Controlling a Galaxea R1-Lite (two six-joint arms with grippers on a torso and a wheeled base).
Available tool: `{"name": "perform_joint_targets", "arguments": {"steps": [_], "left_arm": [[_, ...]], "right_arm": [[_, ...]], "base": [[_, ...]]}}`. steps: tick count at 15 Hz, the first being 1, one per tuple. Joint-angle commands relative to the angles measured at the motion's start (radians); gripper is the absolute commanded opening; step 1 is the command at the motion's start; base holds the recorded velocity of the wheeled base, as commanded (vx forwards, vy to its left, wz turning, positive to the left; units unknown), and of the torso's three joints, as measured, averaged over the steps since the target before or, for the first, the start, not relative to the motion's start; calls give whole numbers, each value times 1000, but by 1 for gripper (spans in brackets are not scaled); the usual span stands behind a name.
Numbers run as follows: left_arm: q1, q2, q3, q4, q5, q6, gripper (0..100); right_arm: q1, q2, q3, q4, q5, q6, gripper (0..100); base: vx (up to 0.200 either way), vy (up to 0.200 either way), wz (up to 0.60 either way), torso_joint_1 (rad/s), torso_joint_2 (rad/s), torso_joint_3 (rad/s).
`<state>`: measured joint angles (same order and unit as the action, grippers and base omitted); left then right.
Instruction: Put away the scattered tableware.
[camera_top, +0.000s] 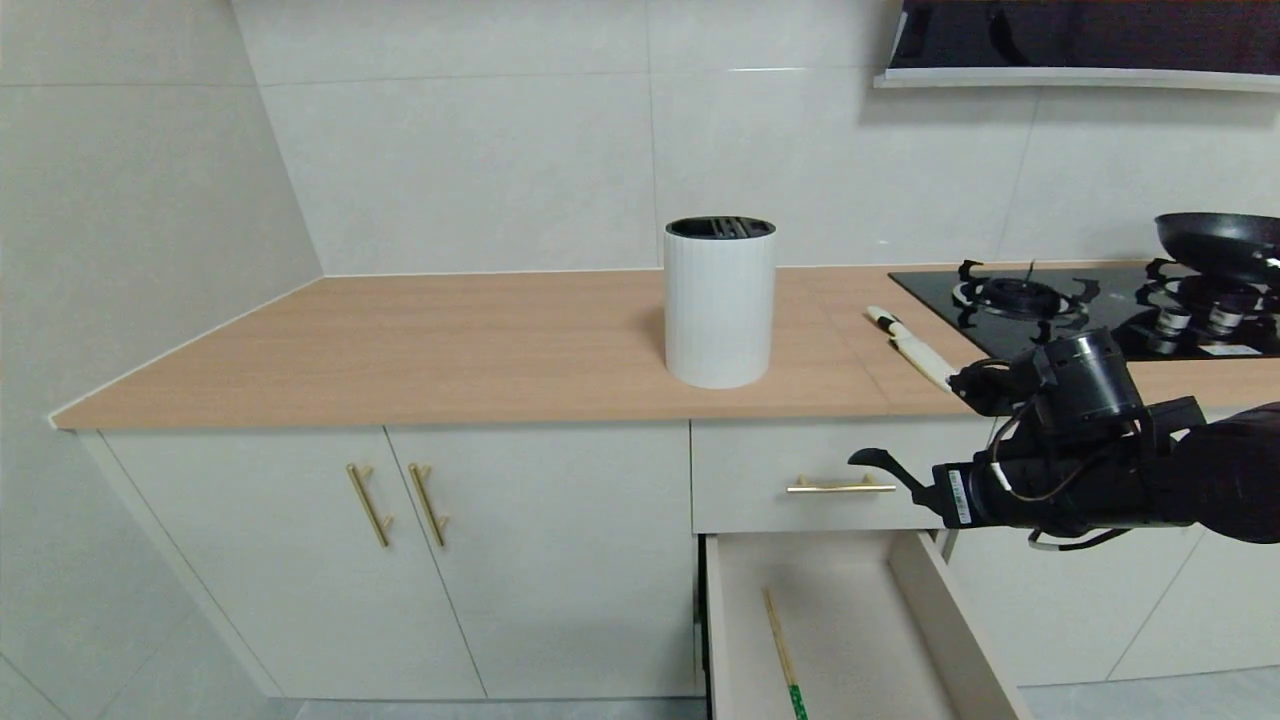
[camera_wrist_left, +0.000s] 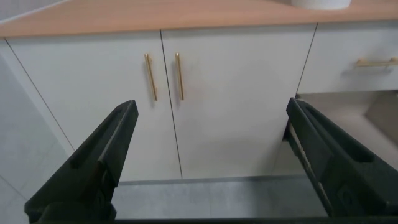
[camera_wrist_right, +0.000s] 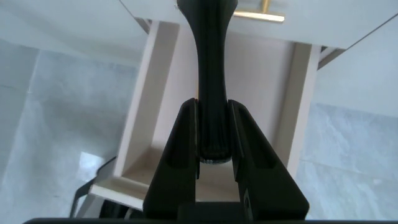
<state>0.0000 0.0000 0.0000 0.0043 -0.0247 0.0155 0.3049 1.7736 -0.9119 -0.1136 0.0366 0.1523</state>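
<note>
Jaws of the right gripper (camera_wrist_right: 214, 127) pinch a black utensil (camera_wrist_right: 208, 56) above the open drawer (camera_top: 940, 610), where chopsticks (camera_top: 781, 648) lie. On the left gripper (camera_wrist_left: 210, 111) the jaws stand spread, facing cabinet doors (camera_wrist_left: 236, 93).

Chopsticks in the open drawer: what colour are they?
The chopsticks are light wood with a green near end; the head view shows them best.

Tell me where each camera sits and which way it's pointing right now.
Head: high, facing down at countertop and open drawer; right end effector shows.
Left wrist: low, facing cabinet doors; open left end effector shows.
Right wrist: above drawer, looking down; right end effector grips black utensil.
Shared: head and right wrist show drawer, utensil.
</note>
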Motion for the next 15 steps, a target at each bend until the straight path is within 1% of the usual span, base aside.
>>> {"name": "perform_joint_targets", "arguments": {"steps": [1, 3, 8, 13, 15], "left_arm": [[0, 0, 0, 0, 0, 0, 100], [0, 0, 0, 0, 0, 0, 100], [0, 0, 0, 0, 0, 0, 100], [0, 0, 0, 0, 0, 0, 100], [0, 2, 0, 0, 0, 0, 100]], "right_arm": [[0, 12, -1, -11, 0, 0, 0], [-3, 21, 5, -41, -3, 0, 0], [-3, 35, 5, -43, -14, 0, 0], [-3, 47, 7, -43, -17, -4, 0], [-3, 49, 7, -43, -17, -5, 0]], "base": [[0, 0, 0, -198, 515, 290], [0, 0, 0, -190, 491, 295], [0, 0, 0, -175, 472, 294], [0, 0, 0, -136, 458, 309], [0, 0, 0, -76, 425, 320]]}}
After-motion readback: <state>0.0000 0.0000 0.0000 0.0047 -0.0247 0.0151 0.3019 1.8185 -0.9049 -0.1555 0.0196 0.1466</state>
